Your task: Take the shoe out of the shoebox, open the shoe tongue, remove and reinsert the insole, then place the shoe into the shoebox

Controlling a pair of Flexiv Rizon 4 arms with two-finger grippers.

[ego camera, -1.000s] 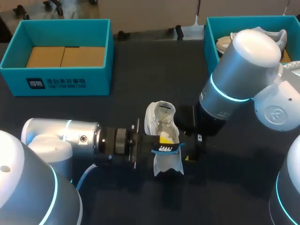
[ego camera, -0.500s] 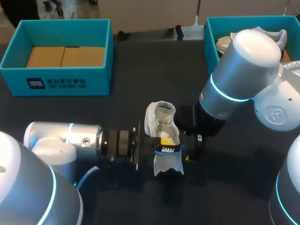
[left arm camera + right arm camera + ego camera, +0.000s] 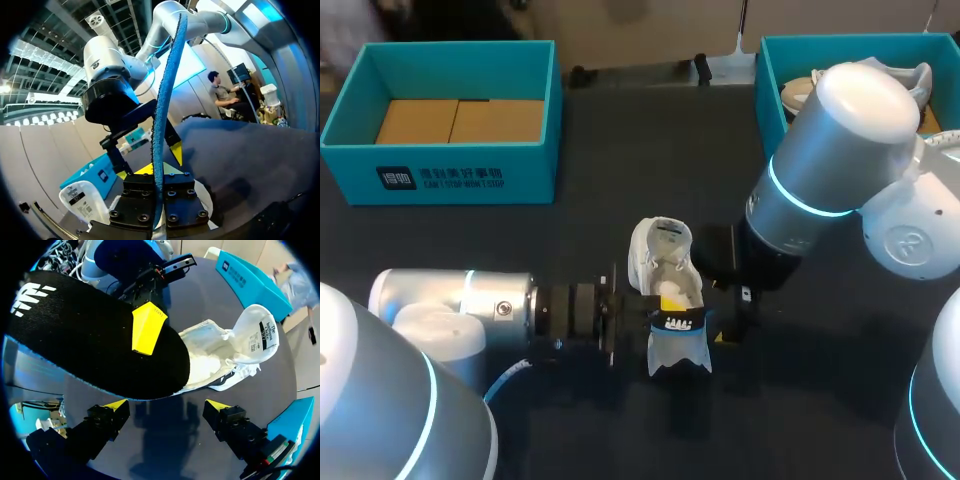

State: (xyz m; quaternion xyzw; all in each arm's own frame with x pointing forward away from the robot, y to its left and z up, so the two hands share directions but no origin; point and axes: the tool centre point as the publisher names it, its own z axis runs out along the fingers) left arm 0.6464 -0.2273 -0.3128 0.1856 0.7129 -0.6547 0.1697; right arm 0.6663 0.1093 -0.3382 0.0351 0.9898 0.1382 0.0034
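A dark table [image 3: 620, 150] (glossy enough to mirror shapes) lies under the right gripper [image 3: 167, 406] and stretches ahead.

white print on shoebox [image 3: 440, 179] front, label on shoe [image 3: 215, 352] tongue, white mark on insole [image 3: 75, 340], some legible

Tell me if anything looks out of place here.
Only the black insole stands out. It is out of the white shoe, clamped in the left pincer and held across the shoe's front. That fits the task rather than a mishap. The tongue is folded back. Nothing looks spilled or damaged.
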